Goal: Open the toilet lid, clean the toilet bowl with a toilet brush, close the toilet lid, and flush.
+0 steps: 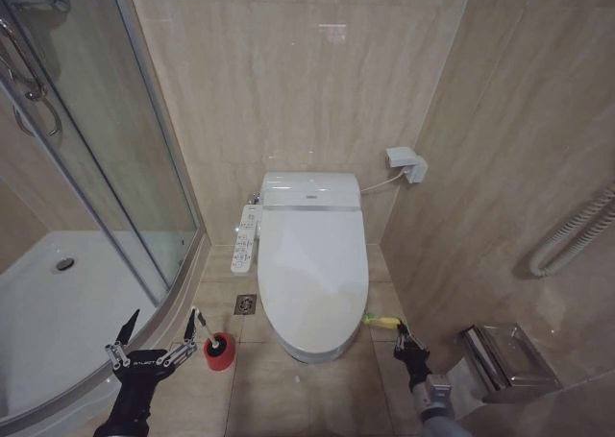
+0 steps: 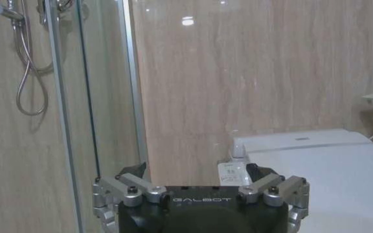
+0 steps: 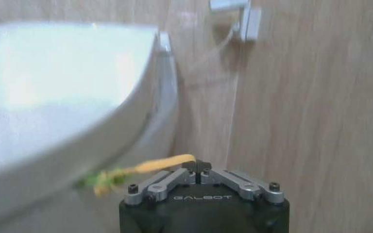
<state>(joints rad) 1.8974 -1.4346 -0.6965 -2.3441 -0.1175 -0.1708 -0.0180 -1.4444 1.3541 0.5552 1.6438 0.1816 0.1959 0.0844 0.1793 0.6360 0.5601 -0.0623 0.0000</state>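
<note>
The toilet lid (image 1: 312, 264) lies shut over the toilet bowl (image 1: 309, 353), whose rim peeks out under the front edge. A yellow-green strap (image 1: 382, 320) hangs off the lid's right front edge. My right gripper (image 1: 402, 338) is in the air beside the toilet, shut on the end of that strap (image 3: 163, 164); the lid (image 3: 50, 87) curves to its left. The toilet brush (image 1: 199, 327) stands in a red holder (image 1: 219, 352) left of the bowl. My left gripper (image 1: 161, 329) hovers open just left of the brush handle, holding nothing; it (image 2: 196, 171) faces the back wall.
A glass shower enclosure (image 1: 96, 187) with a white tray fills the left. The button panel (image 1: 246, 240) juts from the toilet's left side, and a floor drain (image 1: 246, 304) lies beside it. The tiled right wall carries a socket box (image 1: 407, 161) and a metal paper holder (image 1: 504, 360).
</note>
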